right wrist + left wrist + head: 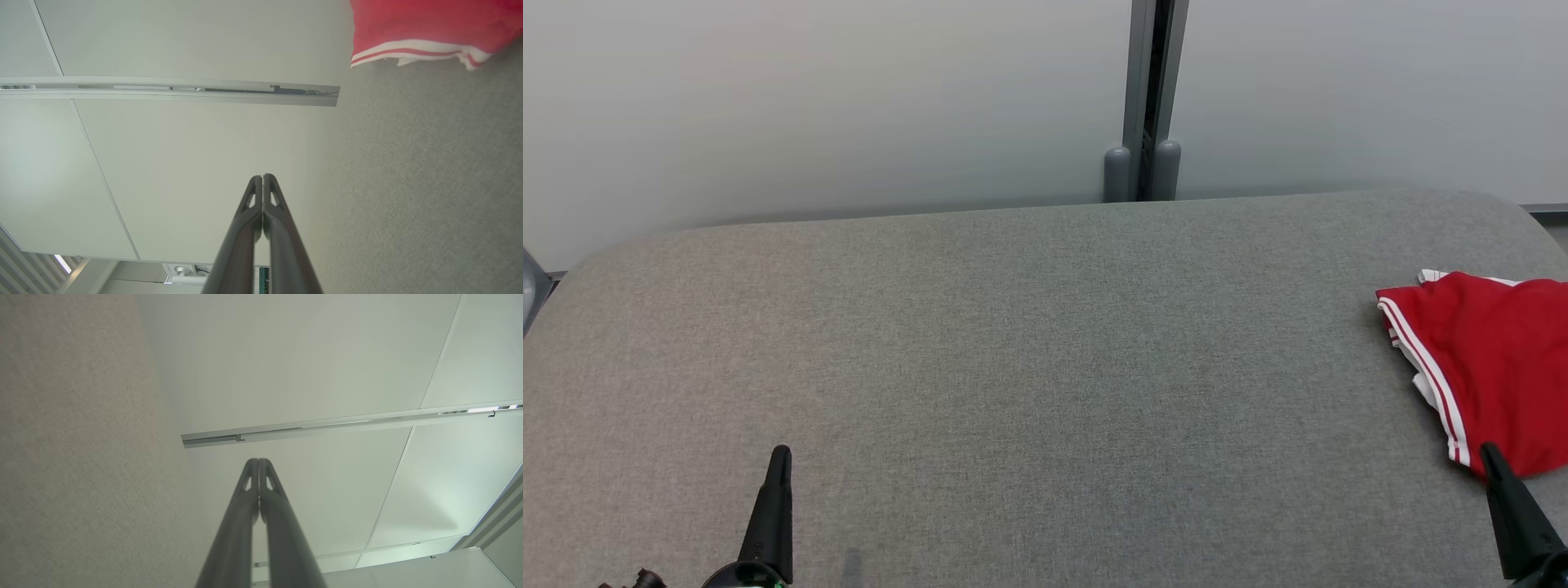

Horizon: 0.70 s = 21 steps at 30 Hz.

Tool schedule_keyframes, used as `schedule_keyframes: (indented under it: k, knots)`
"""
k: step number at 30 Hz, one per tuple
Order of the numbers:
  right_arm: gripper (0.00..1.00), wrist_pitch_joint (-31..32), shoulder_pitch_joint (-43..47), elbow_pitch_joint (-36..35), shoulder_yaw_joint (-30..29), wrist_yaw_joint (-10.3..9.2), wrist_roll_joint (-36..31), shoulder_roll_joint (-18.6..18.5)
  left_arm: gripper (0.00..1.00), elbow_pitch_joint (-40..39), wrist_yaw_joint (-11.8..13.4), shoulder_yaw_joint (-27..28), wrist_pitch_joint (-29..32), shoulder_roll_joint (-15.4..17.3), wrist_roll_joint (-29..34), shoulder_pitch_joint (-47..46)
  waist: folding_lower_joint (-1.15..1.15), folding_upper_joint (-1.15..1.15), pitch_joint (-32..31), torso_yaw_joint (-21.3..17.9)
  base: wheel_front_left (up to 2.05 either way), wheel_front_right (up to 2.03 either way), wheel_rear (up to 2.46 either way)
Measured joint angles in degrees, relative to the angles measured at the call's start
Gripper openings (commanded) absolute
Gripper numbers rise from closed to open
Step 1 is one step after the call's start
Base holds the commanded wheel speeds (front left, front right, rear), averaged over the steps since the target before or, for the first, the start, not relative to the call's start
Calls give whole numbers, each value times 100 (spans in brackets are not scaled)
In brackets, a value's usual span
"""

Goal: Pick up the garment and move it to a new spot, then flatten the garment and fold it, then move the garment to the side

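Stretching widest, grey cloth-topped surface (1013,367): it takes up most of the space before the robot and is rounded at its far corners.
Pale wall (849,98): it stands behind the surface, split by a grey post (1147,98).
Garment (1494,359): red with white stripes, it lies at the far right side of the surface, partly cut off by the edge of the head view.
Garment's lie: the striped hem faces the middle of the surface and slants from far-left to near-right. The visible long axis seems to follow that slant, from away from the robot to toward it. With part out of sight, I cannot judge its full length.
Task progress: the garment looks compact and layered, with white edges peeking from beneath, so I take it as folded and set aside. By my reckoning little or nothing is left.
Left gripper (781,451): at lower left, its fingers are pressed together on nothing, well apart from the garment.
Right gripper (1489,447): at lower right, its fingers are pressed together and empty. The tip is by the garment's near corner; whether it touches, I cannot tell.
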Motion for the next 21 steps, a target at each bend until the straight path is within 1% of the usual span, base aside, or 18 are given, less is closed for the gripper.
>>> schedule_keyframes:
  k: [21]
  knots:
    - [0,26,2,0,-27,0,-1,12,0,0,0,8,7,-10,1,0,0,0,0,0,0,0,0]
